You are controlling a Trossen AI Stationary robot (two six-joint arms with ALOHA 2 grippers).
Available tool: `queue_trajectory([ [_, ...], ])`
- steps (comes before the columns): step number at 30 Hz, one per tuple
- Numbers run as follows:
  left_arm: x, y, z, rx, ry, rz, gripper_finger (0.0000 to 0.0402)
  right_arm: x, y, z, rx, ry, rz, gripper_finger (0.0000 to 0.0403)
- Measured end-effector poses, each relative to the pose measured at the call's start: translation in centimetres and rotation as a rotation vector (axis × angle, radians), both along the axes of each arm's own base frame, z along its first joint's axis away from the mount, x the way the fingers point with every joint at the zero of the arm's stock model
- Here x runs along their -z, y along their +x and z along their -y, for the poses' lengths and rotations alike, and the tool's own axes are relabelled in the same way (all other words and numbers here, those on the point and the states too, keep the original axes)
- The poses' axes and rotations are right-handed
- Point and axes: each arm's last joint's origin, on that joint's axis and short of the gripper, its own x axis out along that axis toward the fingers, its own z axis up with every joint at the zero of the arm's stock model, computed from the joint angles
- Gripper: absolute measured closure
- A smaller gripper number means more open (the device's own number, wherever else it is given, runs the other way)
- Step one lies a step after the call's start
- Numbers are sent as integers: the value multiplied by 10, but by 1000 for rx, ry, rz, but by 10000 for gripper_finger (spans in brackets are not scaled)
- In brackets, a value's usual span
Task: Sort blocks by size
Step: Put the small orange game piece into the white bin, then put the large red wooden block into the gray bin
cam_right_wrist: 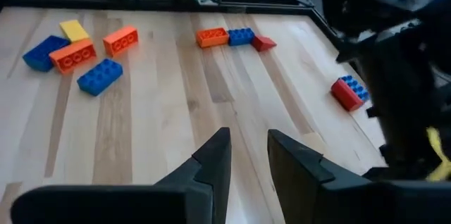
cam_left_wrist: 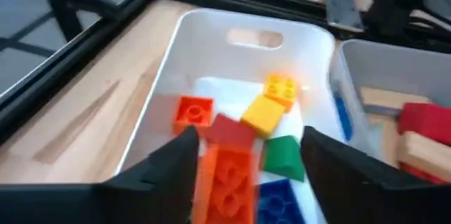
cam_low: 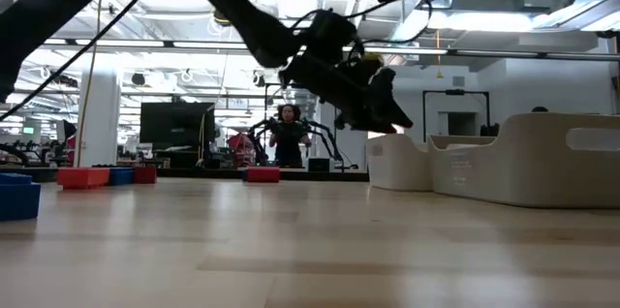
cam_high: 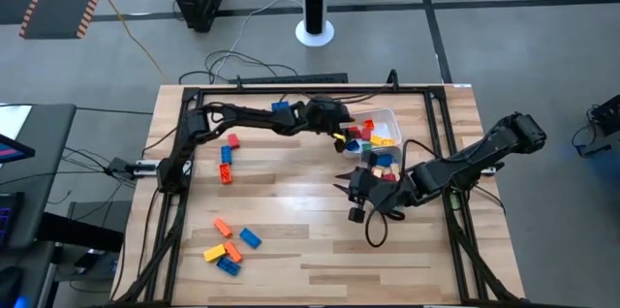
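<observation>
Left wrist view | left jaws (cam_left_wrist: 243, 160) parted round orange block (cam_left_wrist: 227, 182) | right jaws (cam_right_wrist: 246, 155) nearly closed, empty

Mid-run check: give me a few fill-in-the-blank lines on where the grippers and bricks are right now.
1. The left gripper hovers over the white ____ holding an orange brick.
2. The right gripper holds ____ between its fingers.
3. In the tub, the yellow brick lies beside a ____ one, next to the blue brick.
4. The loose cluster of bricks lies on the ____.

Missing words: tub; nothing; green; table
</observation>
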Motion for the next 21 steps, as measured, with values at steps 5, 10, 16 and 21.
queue_trajectory([
  [5, -29, -11, 0, 34, 73, -114, 114, 2, -4, -2, 10, 3, -25, 280],
  [10, -57, -38, -2, 70, 161, -254, 114, 2, -13, -7, 28, 19, -40, 280],
  [16, -35, -84, -16, 99, 176, -462, 131, 6, -27, -11, 92, 21, -83, 280],
  [21, -20, -121, -34, 57, 169, -527, 139, 12, -31, -15, 119, 36, -111, 280],
])
